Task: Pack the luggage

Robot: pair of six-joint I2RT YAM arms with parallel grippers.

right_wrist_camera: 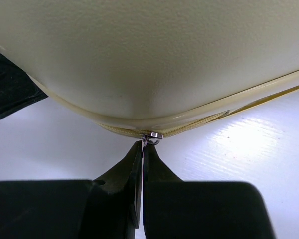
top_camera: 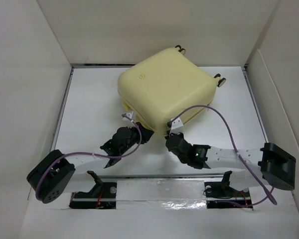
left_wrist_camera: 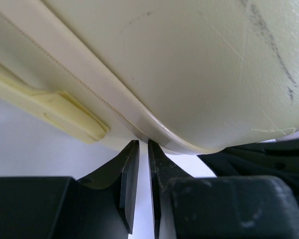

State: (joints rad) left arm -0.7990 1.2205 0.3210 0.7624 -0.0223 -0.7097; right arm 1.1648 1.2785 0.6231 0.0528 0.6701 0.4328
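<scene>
The luggage (top_camera: pixel 164 84) lies shut on the white surface (top_camera: pixel 89 99), near the far middle; its wheels (top_camera: pixel 220 79) point to the back and the right; both arms reach to its near edge. The right claw (right_wrist_camera: pixel 142 145) is pinched tight on a small metal zip tab (right_wrist_camera: pixel 152 137) at the seam. The left claw (left_wrist_camera: pixel 143 144) touches the rounded rim; its 2 fingers (left_wrist_camera: pixel 129 174) are almost together with a thin gap; nothing shows between them.
</scene>
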